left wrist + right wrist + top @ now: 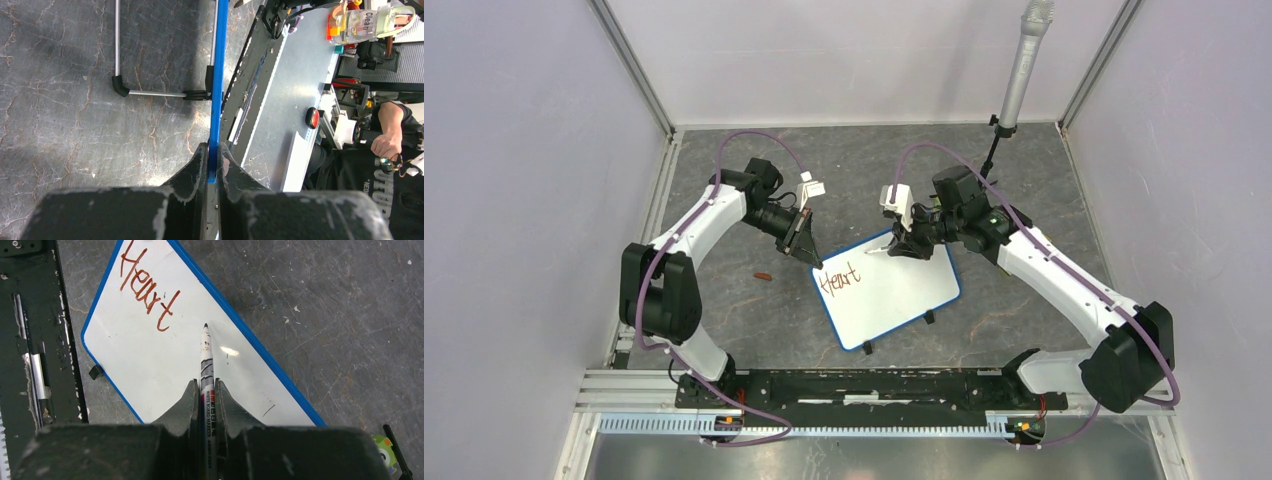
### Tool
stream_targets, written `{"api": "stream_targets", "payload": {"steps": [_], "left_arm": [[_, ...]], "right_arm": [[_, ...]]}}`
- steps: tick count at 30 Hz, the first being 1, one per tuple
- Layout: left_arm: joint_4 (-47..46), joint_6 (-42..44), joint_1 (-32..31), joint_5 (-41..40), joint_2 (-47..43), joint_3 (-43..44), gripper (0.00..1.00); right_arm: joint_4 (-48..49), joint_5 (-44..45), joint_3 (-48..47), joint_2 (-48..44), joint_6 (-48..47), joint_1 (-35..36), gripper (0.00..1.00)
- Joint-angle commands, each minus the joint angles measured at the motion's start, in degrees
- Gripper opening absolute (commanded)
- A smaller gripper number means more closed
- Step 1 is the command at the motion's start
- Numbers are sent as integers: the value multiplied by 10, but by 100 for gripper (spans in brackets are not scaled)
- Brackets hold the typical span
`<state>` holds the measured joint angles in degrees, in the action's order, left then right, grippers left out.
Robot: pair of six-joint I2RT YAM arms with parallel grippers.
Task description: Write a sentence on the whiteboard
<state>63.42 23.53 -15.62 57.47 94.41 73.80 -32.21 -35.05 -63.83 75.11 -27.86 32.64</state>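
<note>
The whiteboard (894, 300), white with a thin blue frame, lies tilted on the dark table. Of the sentence, the reddish-brown word "Heart" (146, 287) shows near the board's left end (839, 280). My left gripper (809, 247) is shut on the board's blue frame edge (216, 100) at its far left corner, both fingers pressed against it (214, 155). My right gripper (206, 386) is shut on a whiteboard marker (206, 357). Its dark tip points at the white surface just right of the "t". Whether the tip touches the board I cannot tell.
A small reddish-brown cap (763, 276) lies on the table left of the board. A grey pole on a black stand (1022, 70) rises at the back right. The board's metal leg with a black foot (120, 87) sticks out underneath. The black base rail (864, 385) runs along the near edge.
</note>
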Motion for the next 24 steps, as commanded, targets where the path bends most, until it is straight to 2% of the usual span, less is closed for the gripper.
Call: {"api": "stream_targets", "payload": {"steps": [1,24], "left_arm": [[14,22,-2,-16,1,12,2],[14,25,-2,-15,3,12,2]], "right_arm": [[25,14,1,7,10,2,0],[17,18,79,-23,2,20,0]]}}
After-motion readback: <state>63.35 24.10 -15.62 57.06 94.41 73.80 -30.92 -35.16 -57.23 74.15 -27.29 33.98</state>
